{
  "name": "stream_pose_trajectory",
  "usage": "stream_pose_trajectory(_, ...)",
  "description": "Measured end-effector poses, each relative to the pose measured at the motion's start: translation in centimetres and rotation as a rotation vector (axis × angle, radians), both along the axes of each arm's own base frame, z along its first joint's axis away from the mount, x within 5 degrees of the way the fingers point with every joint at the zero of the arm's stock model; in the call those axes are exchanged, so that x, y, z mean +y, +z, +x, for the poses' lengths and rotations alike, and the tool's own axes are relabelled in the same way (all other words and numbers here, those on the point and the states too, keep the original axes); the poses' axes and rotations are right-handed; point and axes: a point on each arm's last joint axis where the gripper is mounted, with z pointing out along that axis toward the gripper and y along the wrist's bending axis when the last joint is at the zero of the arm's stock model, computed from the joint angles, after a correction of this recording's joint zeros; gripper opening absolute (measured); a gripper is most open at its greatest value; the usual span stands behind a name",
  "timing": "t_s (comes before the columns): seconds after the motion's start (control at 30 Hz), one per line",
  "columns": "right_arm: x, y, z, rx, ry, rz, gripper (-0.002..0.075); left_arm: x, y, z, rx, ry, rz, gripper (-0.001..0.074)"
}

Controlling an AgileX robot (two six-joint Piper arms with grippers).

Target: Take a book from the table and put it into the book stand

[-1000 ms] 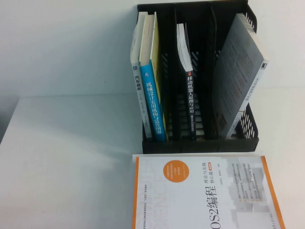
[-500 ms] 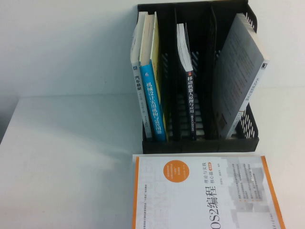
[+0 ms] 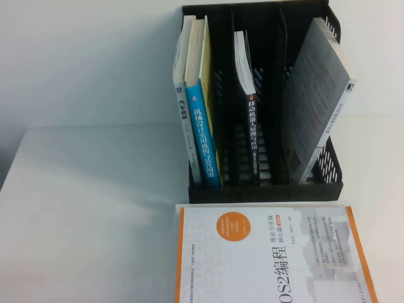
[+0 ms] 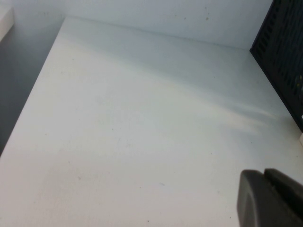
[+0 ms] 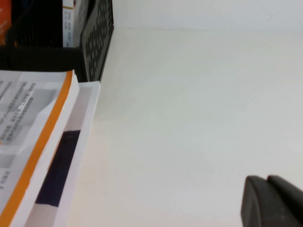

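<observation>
Teal-spined book point(image 3: 203, 126) stands upright in the book stand point(image 3: 265, 190), left compartment, 12 o'clock on the desk point(image 3: 95, 221). Likely thick, stiff, heavy and slick-covered: grip across the spine. Left end effector point(image 4: 270, 198) is over bare desk at the stand's 9 o'clock, right end effector point(image 5: 272, 201) at 3 o'clock of the flat orange-edged book point(image 3: 271, 252). Can't tell opening on either; no load seen.

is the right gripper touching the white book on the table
Apart. The right wrist view shows bare table between the right gripper and the white book. The left gripper sits over bare table too.

Nothing has changed since a second ago: the book point(image 3: 203, 113) has not moved in the left compartment of the book stand point(image 3: 265, 189), and neither of my hands has come into view from above.
</observation>
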Motion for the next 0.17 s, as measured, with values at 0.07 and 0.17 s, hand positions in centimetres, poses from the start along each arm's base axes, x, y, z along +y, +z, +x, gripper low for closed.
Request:
stream_pose_trajectory(0.07, 0.00, 0.00, 0.00, 0.000, 0.000, 0.000, -0.0003, 0.00, 0.00, 0.00, 0.000, 0.000, 0.000, -0.0004)
stream_pose_trajectory(0.17, 0.00, 0.00, 0.00, 0.000, 0.000, 0.000, -0.0003, 0.00, 0.00, 0.00, 0.000, 0.000, 0.000, -0.0004)
